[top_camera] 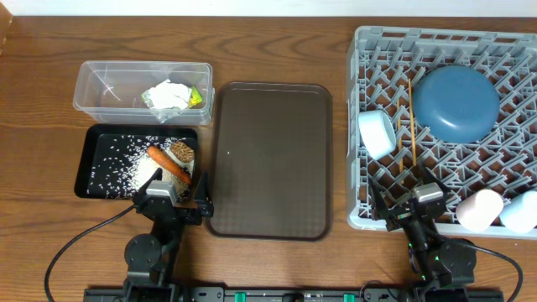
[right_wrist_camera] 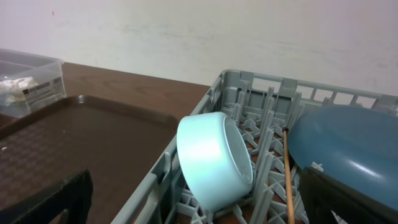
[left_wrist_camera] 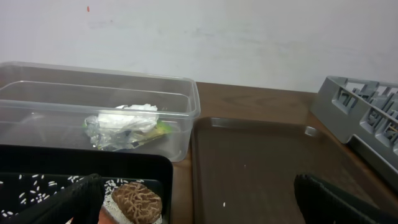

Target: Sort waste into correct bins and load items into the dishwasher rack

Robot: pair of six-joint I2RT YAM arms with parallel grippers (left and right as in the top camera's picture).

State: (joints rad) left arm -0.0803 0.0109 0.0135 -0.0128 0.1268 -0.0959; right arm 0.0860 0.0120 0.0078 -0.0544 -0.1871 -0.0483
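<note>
The clear tub (top_camera: 143, 88) holds crumpled white paper (top_camera: 168, 95) and the yellow-green wrapper (top_camera: 195, 98). The black tray (top_camera: 92, 164) holds rice grains (top_camera: 117, 164), the carrot piece (top_camera: 168, 164) and the brown lump (top_camera: 182, 152), which also shows in the left wrist view (left_wrist_camera: 137, 200). The grey rack (top_camera: 361, 126) holds the dark blue dish (top_camera: 457, 102), the white-and-blue bowl (top_camera: 377, 134) on its side, the chopsticks (top_camera: 411, 126), the pink cup (top_camera: 478, 210) and the blue cup (top_camera: 522, 210). My left gripper (top_camera: 174, 195) is open and empty at the black tray's front right corner. My right gripper (top_camera: 415, 201) is open and empty at the rack's front edge.
The dark brown serving tray (top_camera: 268, 159) lies between the bins and the rack with nothing on it but a stray rice grain (left_wrist_camera: 224, 203). The wooden table's back edge meets a white wall. Cables trail from both wrists at the front.
</note>
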